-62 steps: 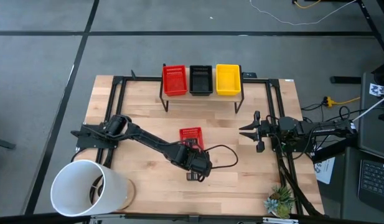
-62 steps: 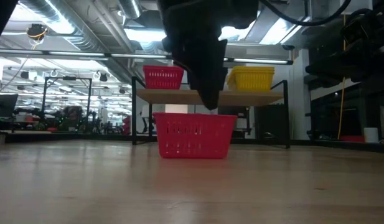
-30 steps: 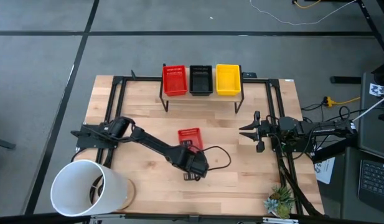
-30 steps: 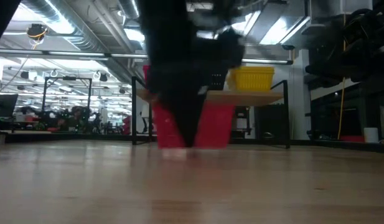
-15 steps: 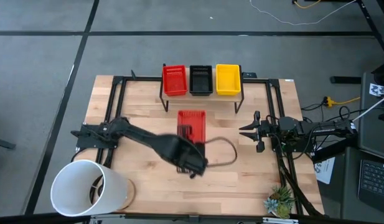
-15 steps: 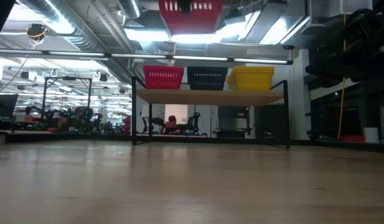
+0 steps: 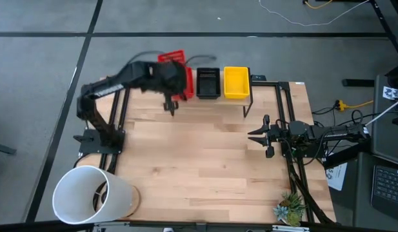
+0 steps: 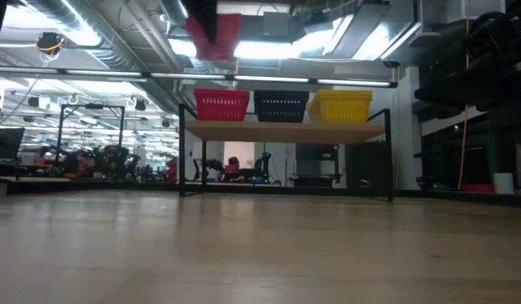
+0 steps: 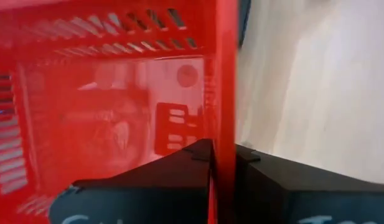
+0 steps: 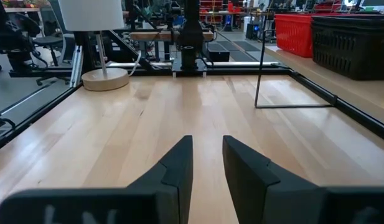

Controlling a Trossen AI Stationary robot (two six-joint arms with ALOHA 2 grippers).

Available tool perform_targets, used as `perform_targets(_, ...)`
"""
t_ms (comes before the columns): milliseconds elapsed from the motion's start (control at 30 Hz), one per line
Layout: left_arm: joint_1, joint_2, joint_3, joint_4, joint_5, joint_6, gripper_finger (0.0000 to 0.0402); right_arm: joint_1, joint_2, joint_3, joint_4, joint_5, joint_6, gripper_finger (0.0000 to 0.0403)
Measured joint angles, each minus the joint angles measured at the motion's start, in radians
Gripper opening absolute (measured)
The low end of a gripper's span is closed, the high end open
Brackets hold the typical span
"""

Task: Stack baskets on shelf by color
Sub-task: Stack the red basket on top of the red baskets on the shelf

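Note:
My left gripper (image 7: 171, 74) is raised over the far left of the shelf (image 8: 285, 131), shut on a red basket (image 7: 173, 58), which appears blurred high in the low view (image 8: 216, 34). Three baskets stand on the shelf's plank: red (image 8: 221, 105), black (image 8: 281, 105) and yellow (image 8: 343, 105). The carried basket hangs above the red one (image 7: 188, 87). My right gripper (image 7: 263, 136) waits open at the table's right edge, its fingers pointing level over bare wood (image 10: 207, 162). My left gripper pinches one side wall (image 9: 221, 134) of the red basket, one finger inside the basket and one outside. The fingers slant down from the near left. The basket is lifted clear, high above the shelf, its open side toward the wrist camera.
A large white lamp stands at the table's near left corner. A small plant (image 7: 289, 207) stands at the near right corner. The wooden tabletop (image 7: 199, 161) between shelf and near edge is bare. Black frame rails (image 7: 121, 90) run along the table's sides.
My left gripper has lifted the red basket off the middle of the table and swung it fast up and toward the far left, ending above the red basket on the shelf. It has closed on the basket.

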Motion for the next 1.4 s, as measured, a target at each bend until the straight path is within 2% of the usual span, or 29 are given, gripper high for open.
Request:
perform_targets(100, 0.128, -0.013, -0.081, 0.144, 0.177, 0.097, 0.0, 0.0, 0.0, 0.0, 0.0, 0.0, 0.0, 0.0088)
perform_targets(200, 0.202, -0.013, -0.156, 0.222, 0.228, 0.143, 0.0, 0.0, 0.0, 0.0, 0.0, 0.0, 0.0, 0.0088)
perform_targets(333, 0.222, -0.011, -0.245, 0.255, 0.234, 0.16, 0.0, 0.0, 0.0, 0.0, 0.0, 0.0, 0.0, 0.0088)
perform_targets(500, 0.208, -0.013, -0.276, 0.251, 0.233, 0.157, 0.0, 0.0, 0.0, 0.0, 0.0, 0.0, 0.0, 0.0088)
perform_targets(1400, 0.192, -0.013, -0.281, 0.221, 0.231, 0.156, 0.0, 0.0, 0.0, 0.0, -0.001, 0.0, 0.0, 0.0088)
